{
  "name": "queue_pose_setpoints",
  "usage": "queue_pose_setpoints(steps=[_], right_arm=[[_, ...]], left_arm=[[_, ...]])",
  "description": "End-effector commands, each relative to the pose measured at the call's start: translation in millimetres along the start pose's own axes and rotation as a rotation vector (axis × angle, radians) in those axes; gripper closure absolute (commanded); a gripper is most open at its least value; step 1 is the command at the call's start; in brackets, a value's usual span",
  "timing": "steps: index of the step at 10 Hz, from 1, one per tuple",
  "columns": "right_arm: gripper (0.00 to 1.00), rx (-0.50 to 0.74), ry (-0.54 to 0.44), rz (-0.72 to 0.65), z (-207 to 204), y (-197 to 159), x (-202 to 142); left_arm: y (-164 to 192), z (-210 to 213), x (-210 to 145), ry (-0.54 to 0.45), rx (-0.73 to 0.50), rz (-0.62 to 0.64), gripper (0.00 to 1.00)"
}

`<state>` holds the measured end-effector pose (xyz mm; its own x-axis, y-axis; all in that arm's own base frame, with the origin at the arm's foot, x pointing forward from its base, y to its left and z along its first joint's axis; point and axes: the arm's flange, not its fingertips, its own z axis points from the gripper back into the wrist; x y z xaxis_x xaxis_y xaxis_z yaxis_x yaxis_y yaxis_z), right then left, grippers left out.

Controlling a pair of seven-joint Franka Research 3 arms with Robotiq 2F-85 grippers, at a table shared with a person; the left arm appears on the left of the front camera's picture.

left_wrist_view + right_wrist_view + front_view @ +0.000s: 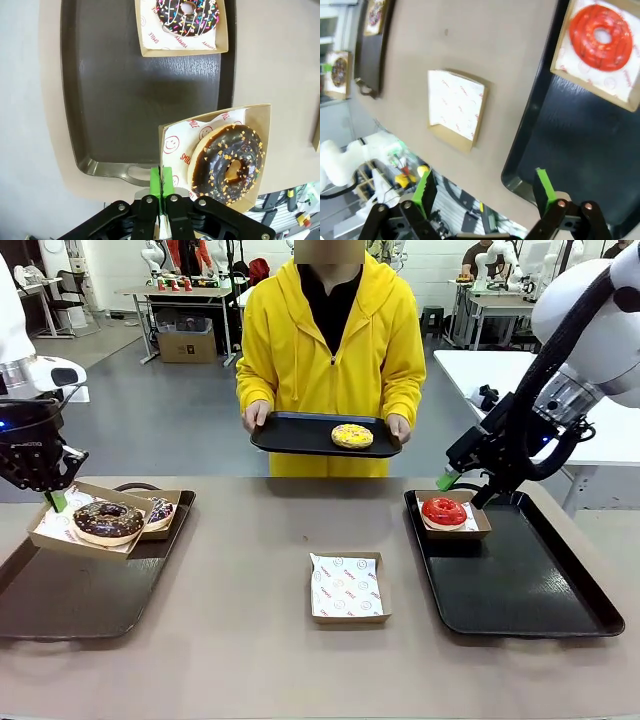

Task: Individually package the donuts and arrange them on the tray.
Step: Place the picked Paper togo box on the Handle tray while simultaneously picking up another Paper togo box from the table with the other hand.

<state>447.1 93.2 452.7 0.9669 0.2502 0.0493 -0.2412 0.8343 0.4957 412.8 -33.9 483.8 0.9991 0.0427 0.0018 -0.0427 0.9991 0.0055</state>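
Left hand (161, 172) tight on box (264, 135) of chocolate donut (210, 160); right hand (483, 174) wide apart.

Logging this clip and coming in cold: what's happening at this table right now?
The left gripper is shut on the edge of a paper-lined box holding the chocolate donut, over the edge of the left tray, where the sprinkled dark donut sits boxed. The right gripper hangs open near the boxed red donut on the right tray. An empty box lies mid-table. The person holds a black tray carrying the yellow donut.
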Motion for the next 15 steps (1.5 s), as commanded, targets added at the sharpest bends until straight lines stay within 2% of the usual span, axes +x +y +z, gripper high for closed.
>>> queue_pose_setpoints(steps=[1, 5, 7, 12, 14, 15], right_arm=[[0.00, -0.182, 0.066, -0.052, -19.9, 47.2, 7.4], [0.00, -0.355, 0.123, -0.113, -78.8, 93.2, 14.0], [0.00, -0.422, 0.110, -0.139, -101.8, 105.8, 9.6], [0.00, -0.501, 0.011, -0.201, -167.6, 109.2, 16.8], [0.00, -0.506, -0.010, -0.219, -173.8, 103.7, 18.1], [0.00, -0.469, 0.041, -0.181, -163.5, 107.6, 15.3]], left_arm=[[28.3, -12.8, 6.4, -0.011, -0.002, -0.038, 0.99], [69.1, -44.9, 0.0, -0.045, -0.037, -0.114, 0.99], [79.0, -55.8, -2.1, -0.057, -0.027, -0.089, 0.99], [73.2, -51.2, 0.4, -0.032, -0.036, -0.086, 0.99], [73.2, -51.2, 0.4, -0.032, -0.036, -0.086, 0.99], [73.2, -51.2, 0.4, -0.032, -0.036, -0.086, 0.99]])
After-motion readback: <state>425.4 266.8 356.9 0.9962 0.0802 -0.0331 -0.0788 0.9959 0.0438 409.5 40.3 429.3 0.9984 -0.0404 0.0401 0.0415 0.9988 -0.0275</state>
